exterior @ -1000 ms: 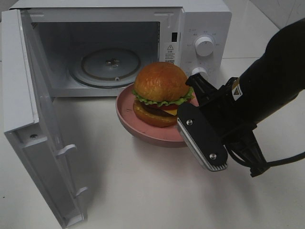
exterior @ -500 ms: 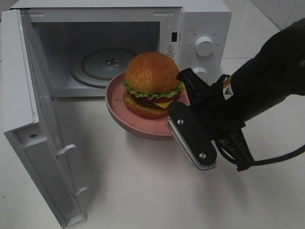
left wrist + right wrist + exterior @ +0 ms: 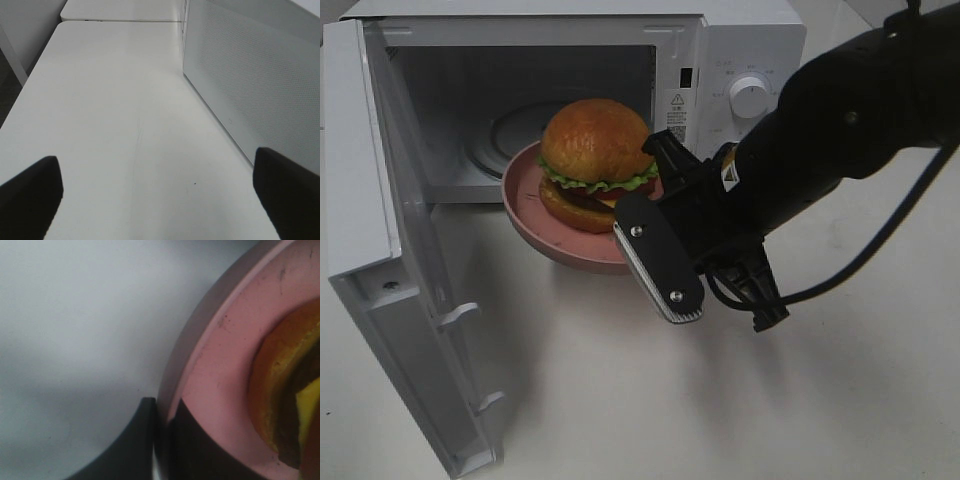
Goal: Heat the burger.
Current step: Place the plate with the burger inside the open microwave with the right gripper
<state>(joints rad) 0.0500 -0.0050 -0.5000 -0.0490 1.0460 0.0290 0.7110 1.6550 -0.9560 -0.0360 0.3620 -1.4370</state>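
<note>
The burger (image 3: 597, 155), with its golden bun, green lettuce and dark patty, sits on a pink plate (image 3: 525, 205). My right gripper (image 3: 642, 215) is shut on the plate's right rim and holds it above the table at the mouth of the open microwave (image 3: 740, 50). In the right wrist view the plate (image 3: 220, 365) is pinched between the dark fingertips of the gripper (image 3: 162, 406), and the burger (image 3: 272, 385) edge shows beside them. My left gripper (image 3: 160, 195) is open over bare table beside the microwave's side wall (image 3: 260, 75); it does not show in the exterior view.
The microwave door (image 3: 375, 250) stands swung open at the left, reaching toward the table's front. A glass turntable (image 3: 505, 135) lies inside the cavity. The right arm's cable (image 3: 880, 240) hangs over the white table (image 3: 620, 400).
My right gripper has carried the plate and burger to the left and toward the microwave opening. The plate's left edge now overlaps the cavity floor's front.
</note>
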